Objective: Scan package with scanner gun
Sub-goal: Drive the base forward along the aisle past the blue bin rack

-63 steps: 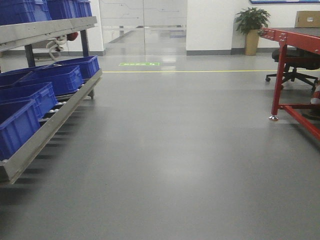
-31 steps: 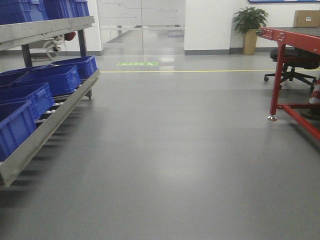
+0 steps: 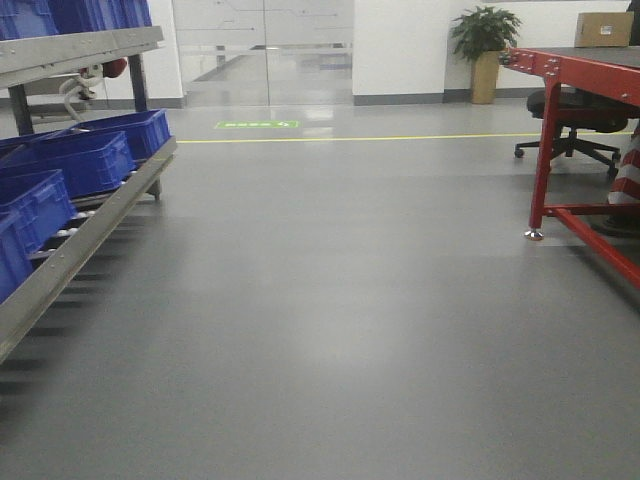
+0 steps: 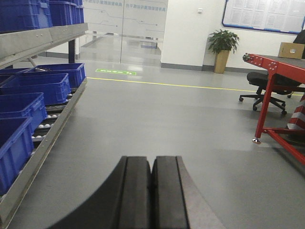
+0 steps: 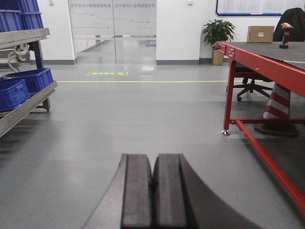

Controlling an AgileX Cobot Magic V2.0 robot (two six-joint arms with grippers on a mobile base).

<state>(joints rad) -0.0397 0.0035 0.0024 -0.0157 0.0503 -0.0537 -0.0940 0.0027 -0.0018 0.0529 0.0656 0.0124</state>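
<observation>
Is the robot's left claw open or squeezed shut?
Shut. In the left wrist view the left gripper has both black fingers pressed together, no gap, nothing between them.

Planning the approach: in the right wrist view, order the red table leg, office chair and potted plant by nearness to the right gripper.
1. Red table leg, right, nearest the right gripper.
2. Office chair, right, behind the table leg.
3. Potted plant, by the far wall.
</observation>
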